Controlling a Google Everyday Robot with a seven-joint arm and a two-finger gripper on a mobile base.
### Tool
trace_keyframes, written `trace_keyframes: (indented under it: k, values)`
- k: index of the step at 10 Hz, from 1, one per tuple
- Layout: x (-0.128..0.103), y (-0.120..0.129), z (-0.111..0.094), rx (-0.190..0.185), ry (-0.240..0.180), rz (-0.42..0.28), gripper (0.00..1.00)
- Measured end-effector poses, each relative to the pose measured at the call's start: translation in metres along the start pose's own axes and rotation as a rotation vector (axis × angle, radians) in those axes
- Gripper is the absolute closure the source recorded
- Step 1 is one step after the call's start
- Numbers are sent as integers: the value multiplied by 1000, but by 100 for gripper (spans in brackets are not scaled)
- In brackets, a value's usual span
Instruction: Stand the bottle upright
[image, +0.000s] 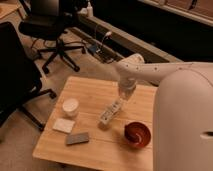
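Wooden desk (95, 90) carried a white cup (70, 106), a flat white pad (63, 125), a grey block (77, 138), a red bowl (137, 134). Black office chair (55, 30) stood behind.
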Motion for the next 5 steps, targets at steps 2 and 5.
trace_keyframes:
  k: [2,5]
  values:
    - [-6,7,0,-18,-22,-11,74]
    - [-9,10,0,-24,-34,-13,74]
